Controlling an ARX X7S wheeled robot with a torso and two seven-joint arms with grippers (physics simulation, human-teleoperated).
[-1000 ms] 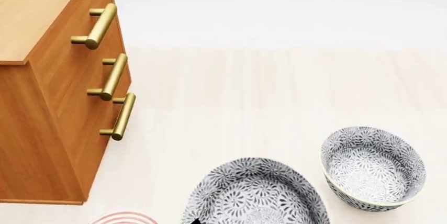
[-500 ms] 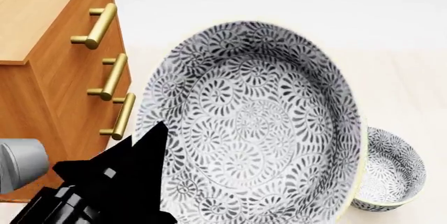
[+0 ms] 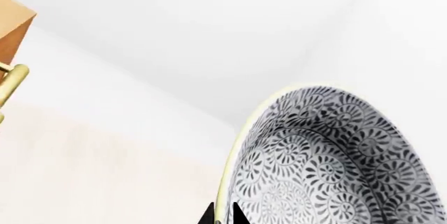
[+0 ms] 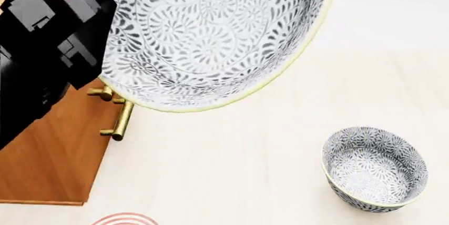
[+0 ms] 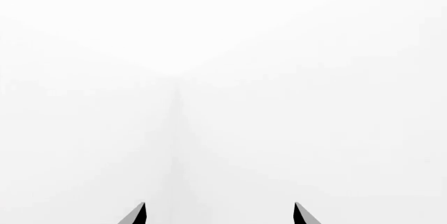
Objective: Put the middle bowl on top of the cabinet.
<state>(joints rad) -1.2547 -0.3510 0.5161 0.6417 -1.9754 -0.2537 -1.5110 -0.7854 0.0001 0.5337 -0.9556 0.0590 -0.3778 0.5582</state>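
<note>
My left gripper (image 3: 222,216) is shut on the cream rim of the middle bowl (image 3: 328,166), one finger inside and one outside. In the head view the middle bowl (image 4: 203,36) hangs high and close to the camera, tilted with its patterned inside facing me. The black left gripper (image 4: 104,43) holds it at its left edge. Arm and bowl hide most of the cabinet (image 4: 49,151); only its lower front, one brass handle (image 4: 121,120) and a strip of its top show. My right gripper (image 5: 218,214) is open, with only blank white in front of it.
A second patterned bowl (image 4: 374,168) stands on the pale floor at the lower right. A pink ringed object (image 4: 126,218) peeks in at the bottom edge. A corner of the cabinet (image 3: 14,30) shows in the left wrist view.
The left arm has lifted the middle bowl off the floor, up and to the left, in front of the cabinet's upper part. The other bowl has not moved.
</note>
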